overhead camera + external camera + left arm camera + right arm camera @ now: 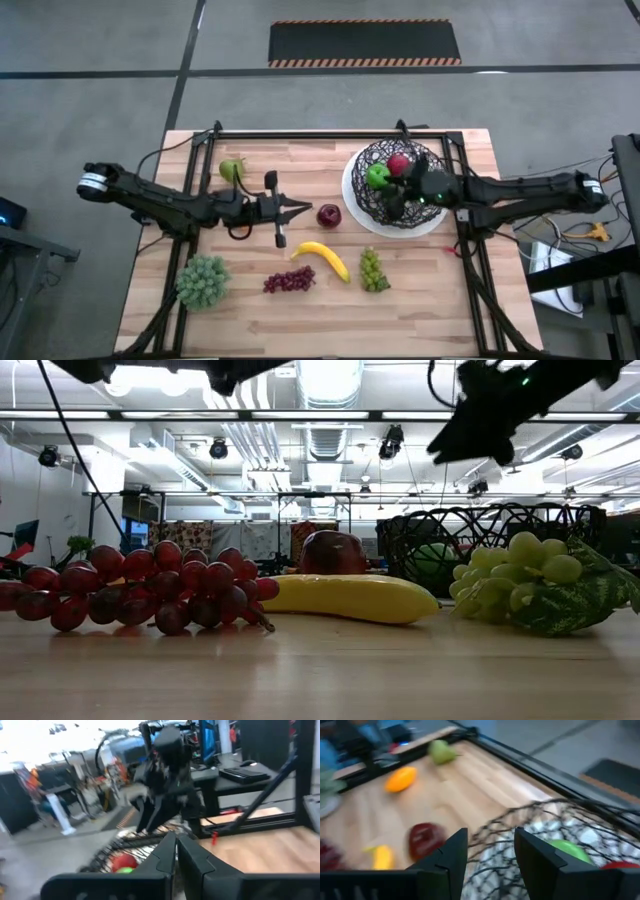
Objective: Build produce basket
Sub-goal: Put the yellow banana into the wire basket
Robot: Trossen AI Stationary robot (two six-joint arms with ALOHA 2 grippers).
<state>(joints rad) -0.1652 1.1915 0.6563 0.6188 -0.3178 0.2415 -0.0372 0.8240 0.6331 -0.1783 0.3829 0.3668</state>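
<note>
Black wire-mesh basket (395, 187) on a white plate, at the table's far right, holding a green and a red apple. Right gripper (490, 857) spread above it; left gripper (176, 862) pressed together mid-table.

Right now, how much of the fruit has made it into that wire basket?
Two pieces: a green apple and a red one lie in the basket. The right gripper hangs open over it, empty. Left on the table: dark red apple, banana, pear, an orange fruit, and both grape bunches.
</note>
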